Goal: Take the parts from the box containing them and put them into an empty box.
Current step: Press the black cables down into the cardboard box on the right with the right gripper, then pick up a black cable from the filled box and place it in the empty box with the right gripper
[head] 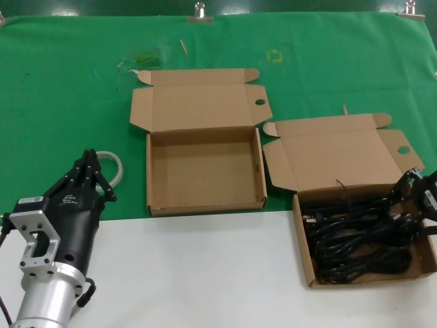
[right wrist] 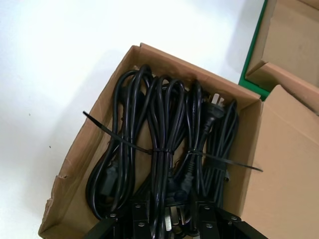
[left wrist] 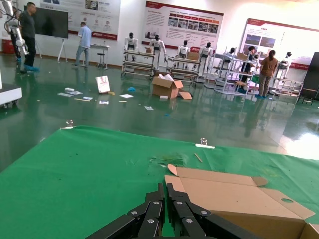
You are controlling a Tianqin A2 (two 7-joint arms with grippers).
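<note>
Several black power cords, looped and tied with cable ties, lie in the open brown box at the right, on the white part of the table. My right gripper is low over that box's far right side. In the right wrist view its open fingers straddle cord loops and a plug; the right gripper holds nothing. The empty box stands open in the middle on the green cloth. My left gripper is shut and empty, parked left of the empty box; the left wrist view shows it near that box's lid.
A white ring-shaped tube lies on the green cloth just behind my left gripper. Both box lids stand open toward the far side. The green cloth covers the far half of the table and the near half is white.
</note>
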